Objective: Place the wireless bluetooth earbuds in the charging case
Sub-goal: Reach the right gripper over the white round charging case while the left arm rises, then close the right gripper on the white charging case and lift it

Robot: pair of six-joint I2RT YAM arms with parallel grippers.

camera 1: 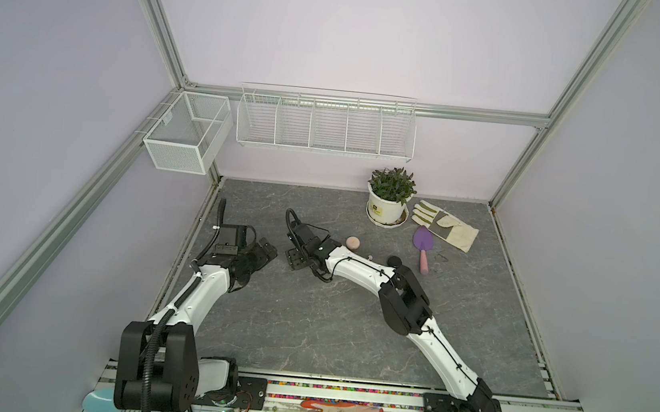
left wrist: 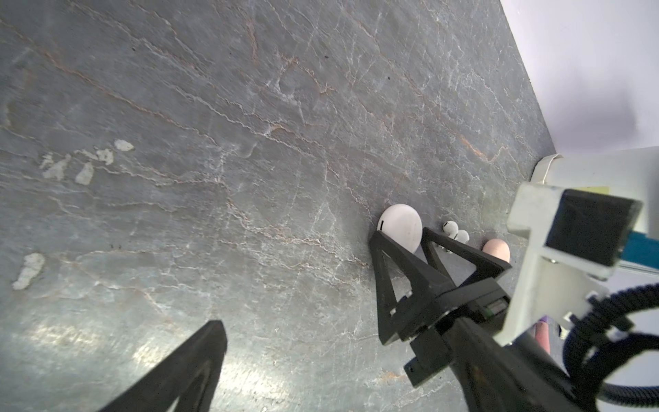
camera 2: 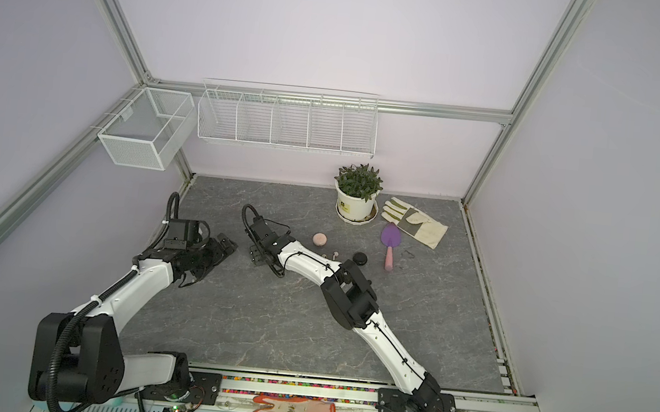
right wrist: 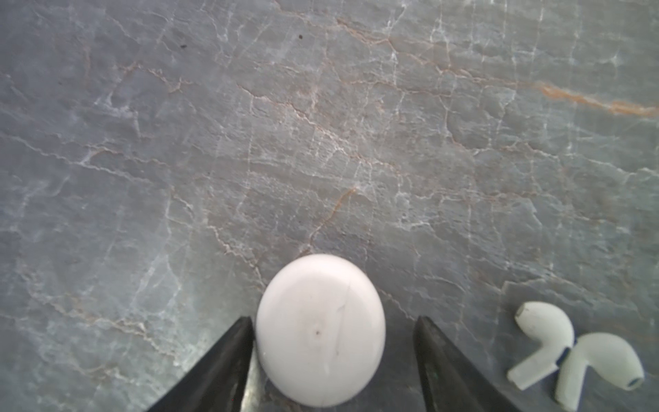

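Barely begun, with two earbuds (right wrist: pixel 545 330) loose on the worktop (right wrist: pixel 321 142) beside the closed white case (right wrist: pixel 321 330), right jaws part-open astride it, left jaws wide and empty.

Charging case (right wrist: pixel 321 330) between right claw (right wrist: pixel 333 320) jaws (nearer one); earbud pair (right wrist: pixel 561 340) just beside, on table (right wrist: pixel 321 142).

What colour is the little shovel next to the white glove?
The trowel has a purple blade and a pink handle; it shows best in a top view.
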